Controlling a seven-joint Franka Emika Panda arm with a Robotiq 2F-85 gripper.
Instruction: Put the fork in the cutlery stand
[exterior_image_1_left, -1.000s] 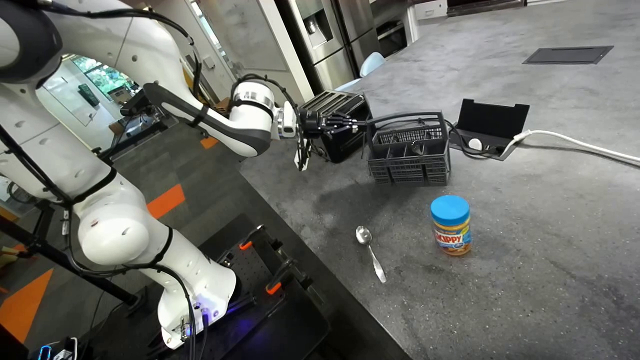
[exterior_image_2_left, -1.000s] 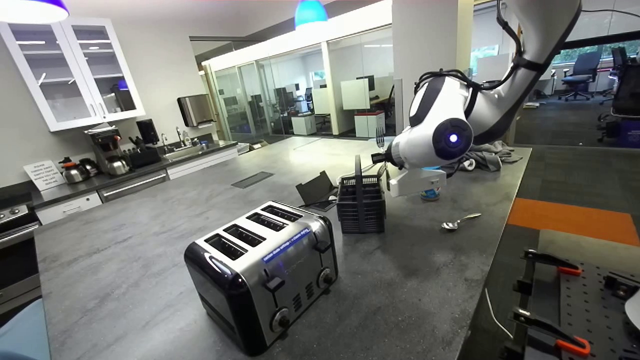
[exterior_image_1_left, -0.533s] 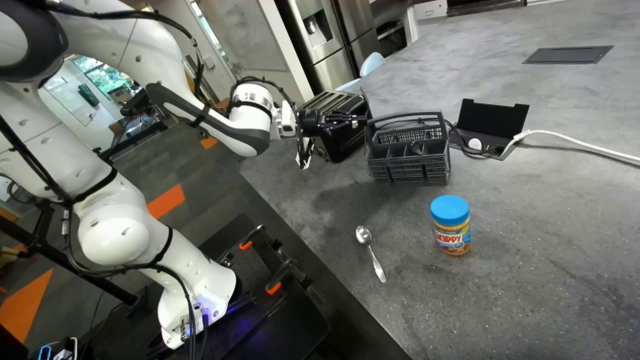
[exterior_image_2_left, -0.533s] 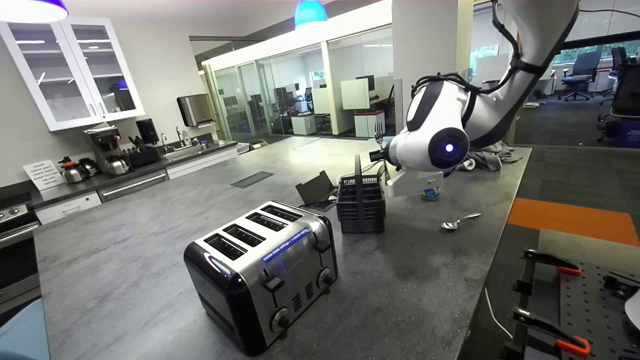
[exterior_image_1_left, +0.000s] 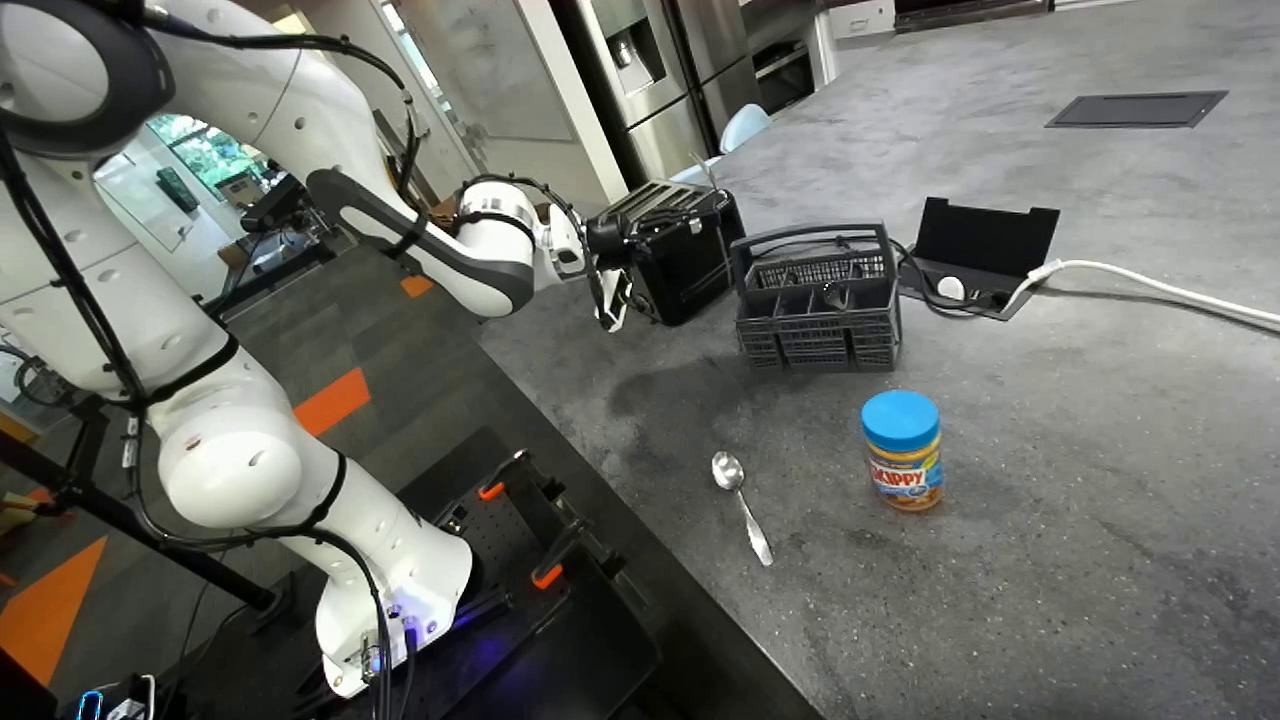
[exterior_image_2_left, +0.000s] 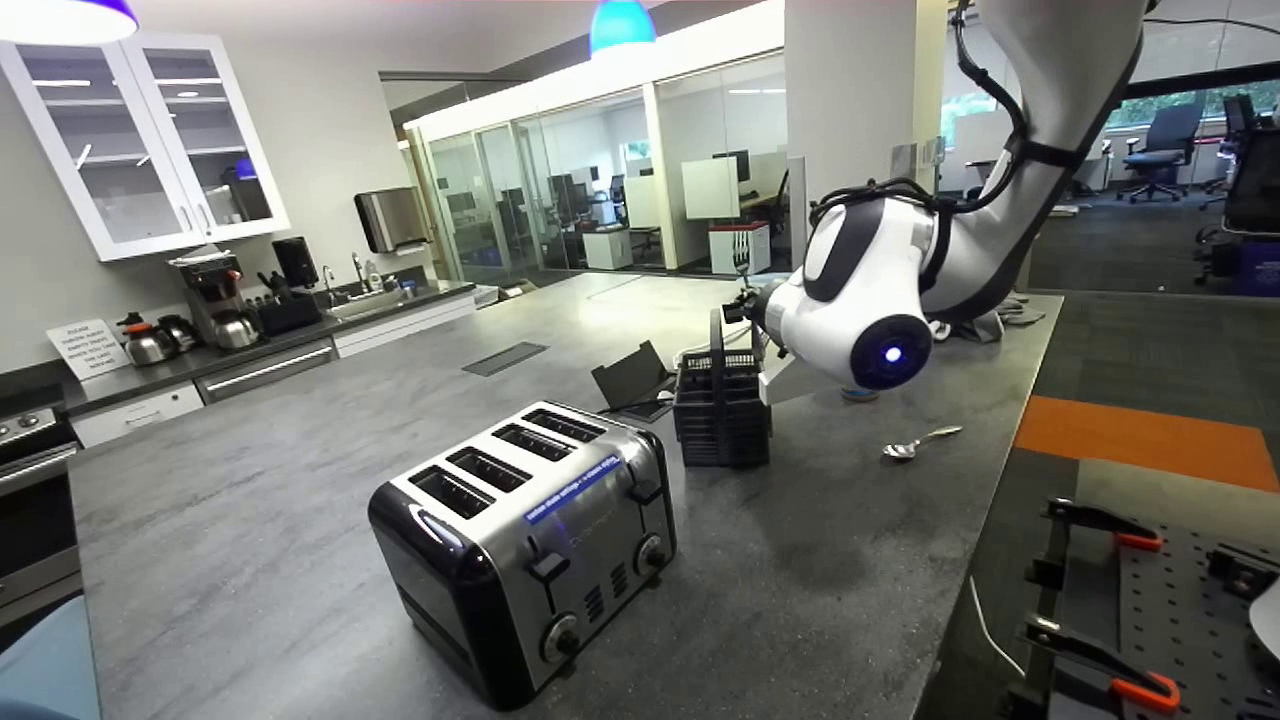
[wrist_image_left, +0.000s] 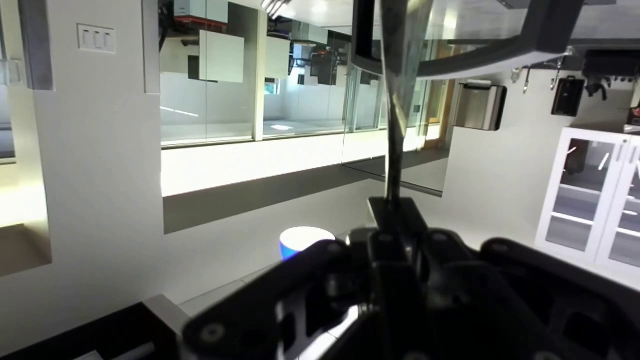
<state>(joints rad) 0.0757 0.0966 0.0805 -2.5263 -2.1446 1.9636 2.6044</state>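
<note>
The fork (exterior_image_2_left: 741, 258) stands roughly upright in my gripper (exterior_image_2_left: 738, 308), tines up. In the wrist view its wide handle (wrist_image_left: 399, 65) runs out from the shut fingertips (wrist_image_left: 396, 212). The cutlery stand is a dark grey basket with an arched handle (exterior_image_1_left: 818, 335), and it also shows in an exterior view (exterior_image_2_left: 722, 420). My gripper (exterior_image_1_left: 697, 225) is beside the basket's handle, at about its height, with the fork apart from the compartments as far as I see. The basket's handle (wrist_image_left: 480, 65) crosses the top of the wrist view. The fork's lower end is partly hidden in the exterior views.
A toaster (exterior_image_2_left: 520, 540) stands on the table close to the basket. A silver spoon (exterior_image_1_left: 742, 510) and a blue-lidded jar (exterior_image_1_left: 901, 455) lie in front of it. A black open case (exterior_image_1_left: 980, 250) with a white cable (exterior_image_1_left: 1160, 285) is behind. A dark utensil (exterior_image_1_left: 835, 294) shows in the basket.
My gripper has drawn back from the basket toward the toaster side and tilted so its fingertips point more upward. The fork has moved with it. The basket, spoon and jar have not moved.
</note>
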